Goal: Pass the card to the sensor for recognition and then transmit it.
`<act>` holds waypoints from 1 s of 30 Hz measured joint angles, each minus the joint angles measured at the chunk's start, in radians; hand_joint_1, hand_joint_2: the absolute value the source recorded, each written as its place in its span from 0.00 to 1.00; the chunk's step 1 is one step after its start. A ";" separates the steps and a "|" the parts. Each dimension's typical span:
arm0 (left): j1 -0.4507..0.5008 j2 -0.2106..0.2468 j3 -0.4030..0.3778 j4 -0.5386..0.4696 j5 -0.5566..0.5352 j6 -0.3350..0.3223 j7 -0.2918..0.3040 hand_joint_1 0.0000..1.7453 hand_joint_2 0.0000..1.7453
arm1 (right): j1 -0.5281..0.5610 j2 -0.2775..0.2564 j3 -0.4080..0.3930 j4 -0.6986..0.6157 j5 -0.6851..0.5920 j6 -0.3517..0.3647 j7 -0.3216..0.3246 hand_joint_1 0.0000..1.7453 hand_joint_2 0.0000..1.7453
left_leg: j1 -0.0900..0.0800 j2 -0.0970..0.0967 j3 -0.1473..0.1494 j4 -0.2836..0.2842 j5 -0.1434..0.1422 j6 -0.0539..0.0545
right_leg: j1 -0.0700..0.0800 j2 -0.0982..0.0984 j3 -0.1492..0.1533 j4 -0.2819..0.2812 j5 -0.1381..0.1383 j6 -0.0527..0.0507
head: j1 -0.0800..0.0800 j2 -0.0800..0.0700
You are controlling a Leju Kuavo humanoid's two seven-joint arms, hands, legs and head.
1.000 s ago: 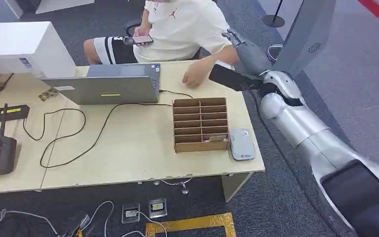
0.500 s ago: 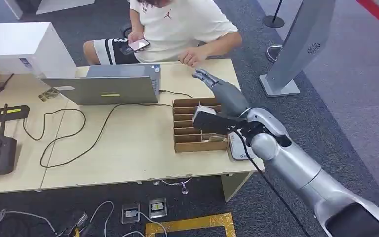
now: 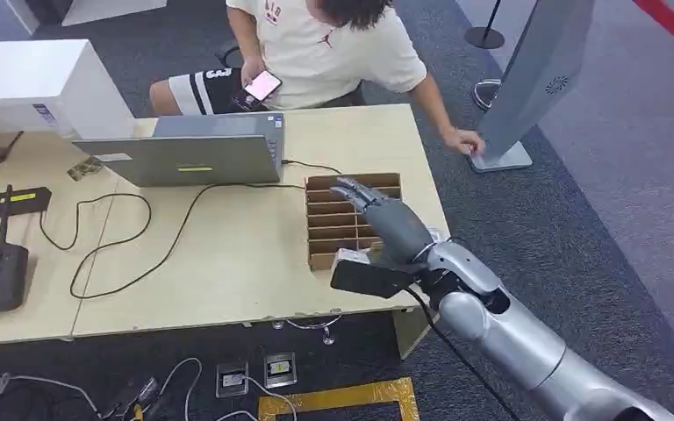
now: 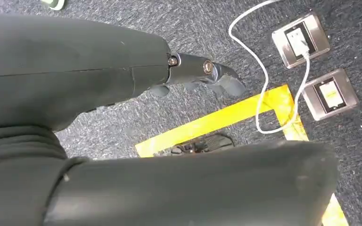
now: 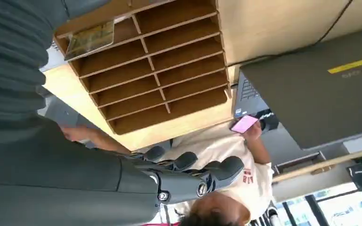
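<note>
The right hand (image 3: 384, 219) hovers over the cardboard slot box (image 3: 333, 210) with fingers spread, holding nothing. The card (image 5: 88, 35) lies in the box's slot nearest the worktop (image 3: 228, 254) front edge, not picked up yet. So picking, scanning and passing are probably all left. The slot walls are tight. The left hand (image 4: 202, 77) hangs low, fingers extended, holding nothing.

The head camera looks steeply down on the surface (image 3: 228, 254). The right wrist camera sits close, sharing the cardboard organizer (image 3: 342, 224) (image 5: 155, 70). The left wrist camera faces the floor (image 4: 122, 117).
</note>
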 joint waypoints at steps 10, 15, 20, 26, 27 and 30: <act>-0.005 0.000 -0.006 0.001 -0.018 0.000 0.023 0.00 0.00 | 0.043 -0.024 0.015 -0.014 0.117 0.145 0.149 0.00 1.00 | 0.000 0.000 0.000 0.000 0.000 0.000 | 0.000 0.000 0.000 0.000 0.000 0.000 | -0.001 0.000; -0.005 0.000 -0.006 0.001 -0.027 0.000 0.023 0.00 0.00 | 0.050 -0.035 0.015 -0.020 0.155 0.182 0.194 0.00 1.00 | 0.000 0.000 0.000 0.000 0.000 0.000 | 0.000 0.000 0.000 0.000 0.000 0.000 | 0.000 0.000; -0.005 0.004 -0.006 0.001 -0.027 0.000 0.027 0.00 0.00 | 0.050 -0.042 0.015 -0.020 0.176 0.177 0.203 0.00 1.00 | 0.000 0.000 0.000 0.000 0.000 0.000 | 0.000 0.000 0.000 0.000 0.000 0.000 | -0.001 0.000; -0.005 0.008 -0.006 0.000 -0.028 0.000 0.027 0.00 0.00 | 0.049 -0.042 0.015 -0.020 0.190 0.166 0.202 0.00 1.00 | 0.000 0.000 0.000 0.000 0.000 0.000 | 0.000 0.000 0.000 0.000 0.000 0.000 | -0.001 0.000; -0.005 0.008 -0.006 0.001 -0.028 0.000 0.027 0.00 0.00 | 0.049 -0.042 0.014 -0.020 0.193 0.161 0.200 0.00 1.00 | 0.000 0.000 0.000 0.000 0.000 0.000 | 0.000 0.000 0.001 0.000 0.000 0.000 | 0.000 0.000; -0.005 0.009 -0.006 0.001 -0.032 0.000 0.027 0.00 0.00 | 0.049 -0.042 0.013 -0.019 0.214 0.130 0.195 0.00 1.00 | 0.000 0.000 0.000 0.000 0.000 0.000 | 0.000 0.000 0.001 0.000 0.000 0.000 | 0.000 0.000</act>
